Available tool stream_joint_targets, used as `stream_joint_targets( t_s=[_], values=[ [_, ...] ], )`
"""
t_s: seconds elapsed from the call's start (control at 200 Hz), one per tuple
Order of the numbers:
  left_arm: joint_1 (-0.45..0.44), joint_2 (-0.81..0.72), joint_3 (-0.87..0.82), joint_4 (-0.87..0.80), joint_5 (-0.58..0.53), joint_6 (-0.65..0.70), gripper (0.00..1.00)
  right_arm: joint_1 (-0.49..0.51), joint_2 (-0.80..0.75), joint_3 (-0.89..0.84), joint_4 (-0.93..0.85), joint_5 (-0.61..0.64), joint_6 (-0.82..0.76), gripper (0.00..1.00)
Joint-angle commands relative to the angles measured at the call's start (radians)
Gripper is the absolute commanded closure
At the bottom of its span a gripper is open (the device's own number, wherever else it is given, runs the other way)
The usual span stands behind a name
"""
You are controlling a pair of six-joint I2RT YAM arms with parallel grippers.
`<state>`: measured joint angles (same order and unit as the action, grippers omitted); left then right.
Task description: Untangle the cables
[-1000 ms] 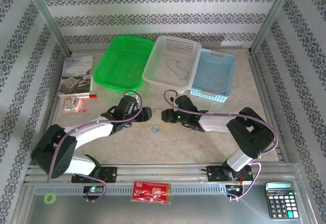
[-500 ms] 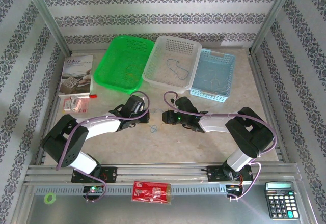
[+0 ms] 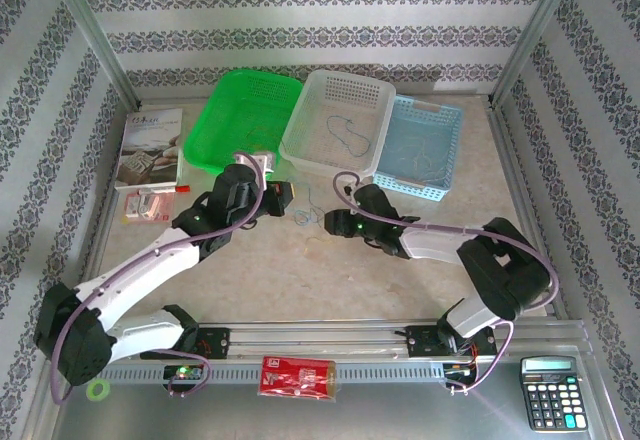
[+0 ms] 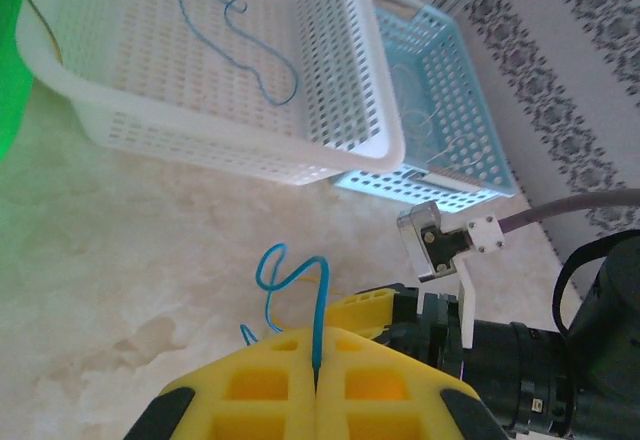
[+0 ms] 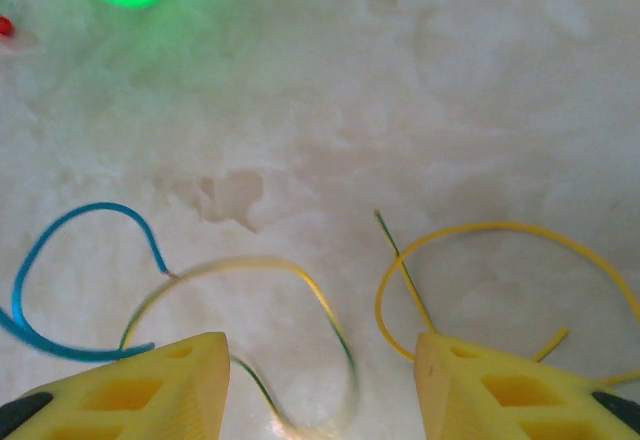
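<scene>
The left gripper [image 4: 315, 365] has its jaws pinched shut on a blue cable [image 4: 319, 300], which runs straight out from the tips, then curls left. The right gripper [image 5: 320, 355] holds its jaws wide apart above yellow cables [image 5: 490, 228] looped flat on the bench [image 5: 450, 80].

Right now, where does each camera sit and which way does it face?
Top external: above and behind the bases, looking down on the table, left hand and right hand.
Left wrist: on the left arm, facing the white basket; its fingers pinch a blue cable.
Right wrist: looking down at a yellow cable on the table; fingers open.
Shared: white basket, top and left wrist.
</scene>
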<state>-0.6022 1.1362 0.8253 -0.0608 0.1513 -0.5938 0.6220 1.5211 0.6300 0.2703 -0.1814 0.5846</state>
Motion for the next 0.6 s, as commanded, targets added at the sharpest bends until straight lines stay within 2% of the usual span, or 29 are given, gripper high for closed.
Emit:
stream_joint_targets(
  t_s=[0.0, 0.32, 0.595],
  values=[
    [-0.001, -0.035, 0.014, -0.014, 0.02, -0.04, 1.0, -0.028, -0.082, -0.009, -0.017, -0.033, 0.018, 0.47],
    [0.0, -0.088, 0.029, 0.036, 0.049, -0.102, 1.0, -0.079, -0.27, -0.016, -0.058, -0.102, 0.039, 0.45],
    [0.001, -0.124, 0.04, 0.109, 0.073, -0.191, 1.0, -0.023, -0.2, -0.013, -0.001, -0.114, 0.031, 0.45]
  ],
)
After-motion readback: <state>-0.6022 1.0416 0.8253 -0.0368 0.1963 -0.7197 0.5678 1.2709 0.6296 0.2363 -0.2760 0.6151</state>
